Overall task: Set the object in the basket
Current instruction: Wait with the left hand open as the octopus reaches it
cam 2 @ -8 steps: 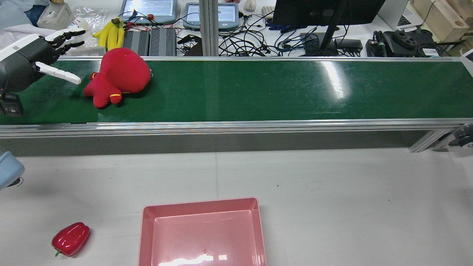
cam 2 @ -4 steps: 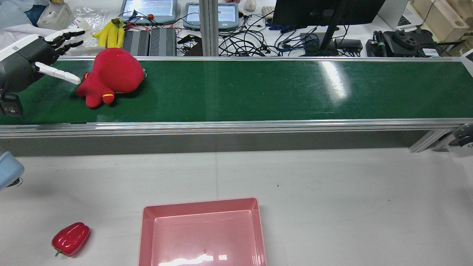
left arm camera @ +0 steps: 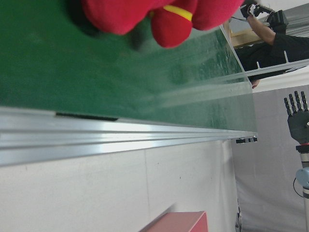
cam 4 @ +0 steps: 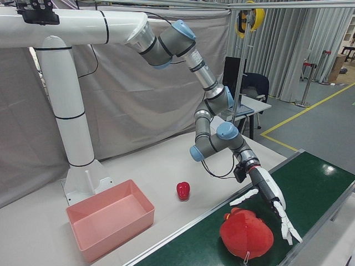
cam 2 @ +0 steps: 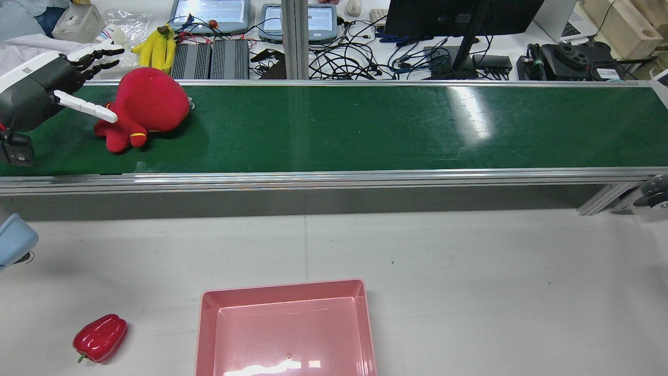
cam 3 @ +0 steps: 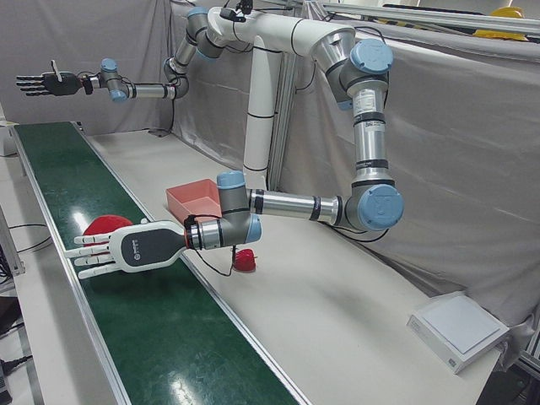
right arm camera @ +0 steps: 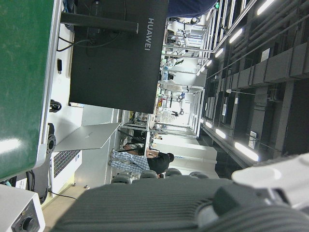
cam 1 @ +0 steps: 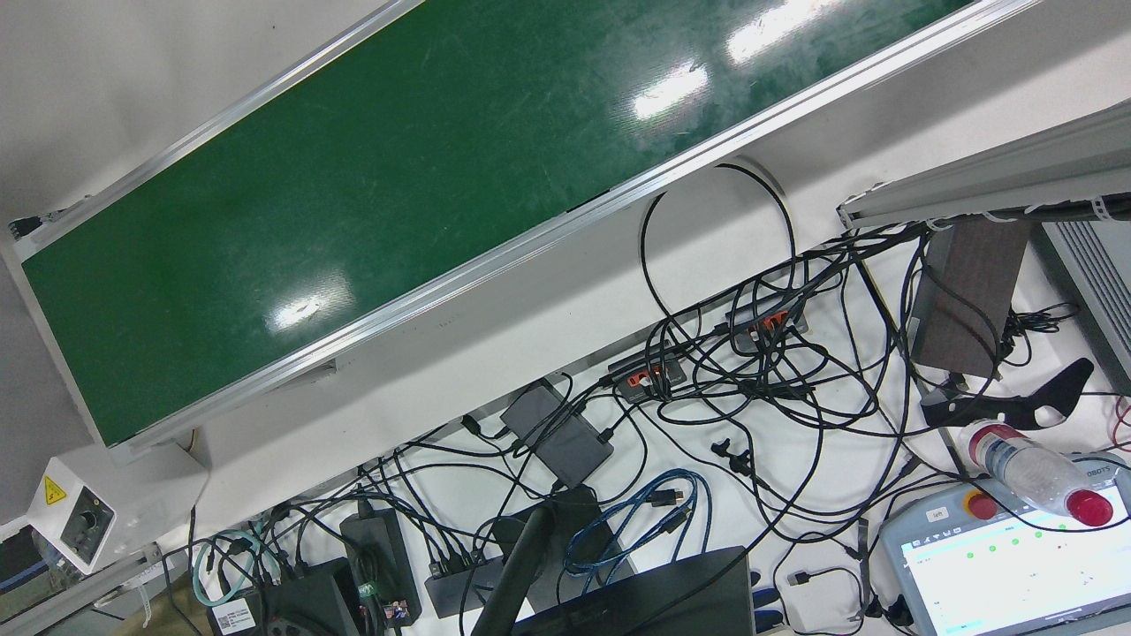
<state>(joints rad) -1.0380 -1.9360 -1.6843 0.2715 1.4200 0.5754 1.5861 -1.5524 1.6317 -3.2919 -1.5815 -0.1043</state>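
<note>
The left hand (cam 2: 49,89) is hanging over the left end of the green belt (cam 2: 334,128) with its fingers (cam 2: 86,107) spread wide, holding nothing. One white finger is pointing at the red plush toy (cam 2: 146,107), and in the rear view its tip is reaching the toy's edge; I cannot tell if they are touching. The toy is lying on the belt, just beside the hand. It has slid along the belt closer to the hand than it was a second ago, while the hand has stayed in almost the same spot.

The right hand (cam 3: 40,83) is held up high far down the belt, its fingers spread too, holding nothing.

There is one pink basket (cam 2: 286,329) sitting on the grey table, well apart from the toy. One red pepper (cam 2: 100,338) is lying on the table near the basket's left side.

Behind the belt, one bunch of yellow bananas (cam 2: 156,47) is lying beside two tablets (cam 2: 209,14). The big black monitor (right arm camera: 116,53) is showing the word HUAWEI on its back.
</note>
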